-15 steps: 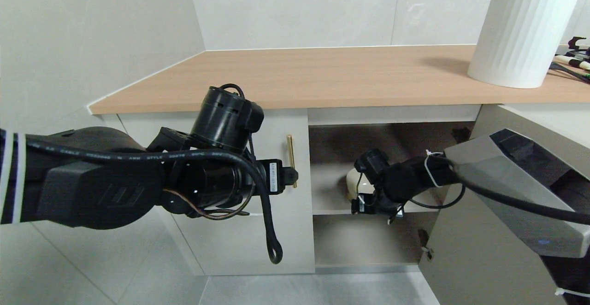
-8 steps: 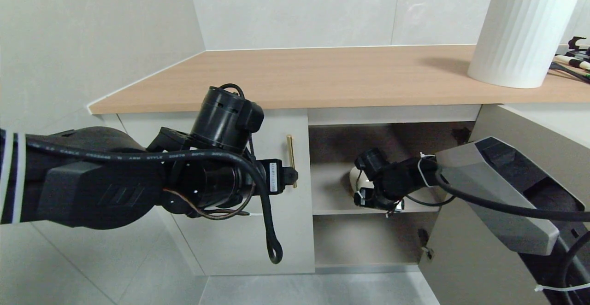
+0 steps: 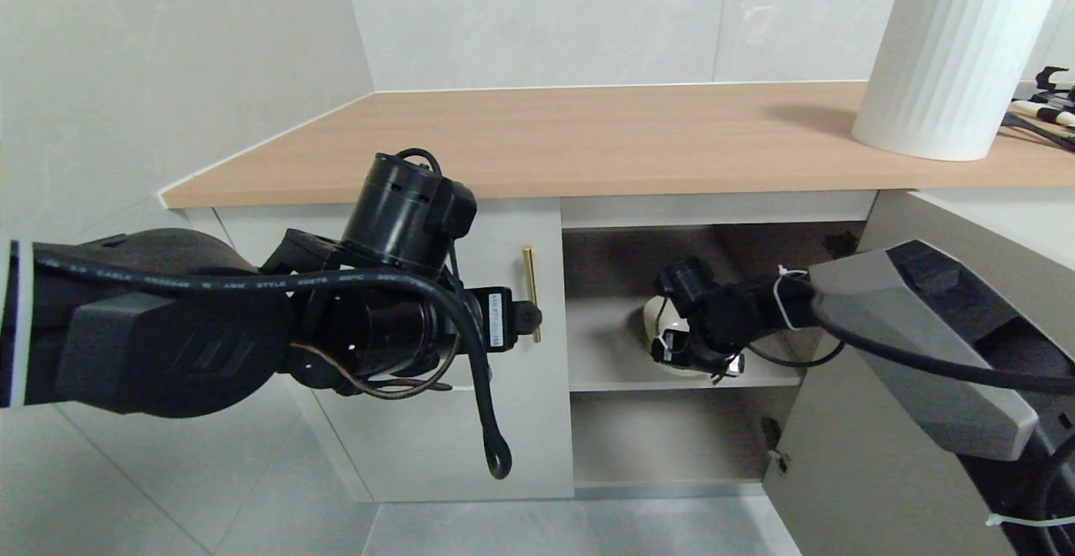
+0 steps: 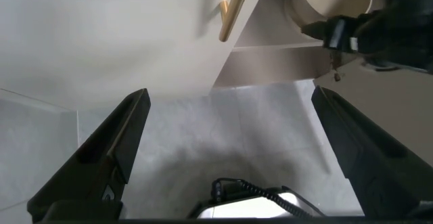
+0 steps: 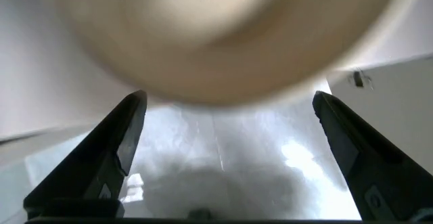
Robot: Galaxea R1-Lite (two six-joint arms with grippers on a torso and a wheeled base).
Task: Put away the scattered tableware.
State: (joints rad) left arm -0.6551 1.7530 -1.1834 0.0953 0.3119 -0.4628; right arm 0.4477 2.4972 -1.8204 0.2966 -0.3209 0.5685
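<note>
Just beyond the spread, empty fingers of our right gripper (image 5: 226,101) we see the cream bowl (image 5: 223,28), sitting on the upper shelf (image 3: 605,346). We judge it stiff, glazed, slippery and chippable, best pinched across its rim. Our arm hides most of it from above; whether a finger touches it, we cannot tell. Our left gripper (image 4: 230,95) hangs, fingers apart, near the brass handle (image 3: 528,291)

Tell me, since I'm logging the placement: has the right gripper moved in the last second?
Yes. The right gripper has shifted slightly rightward in the head view.
</note>
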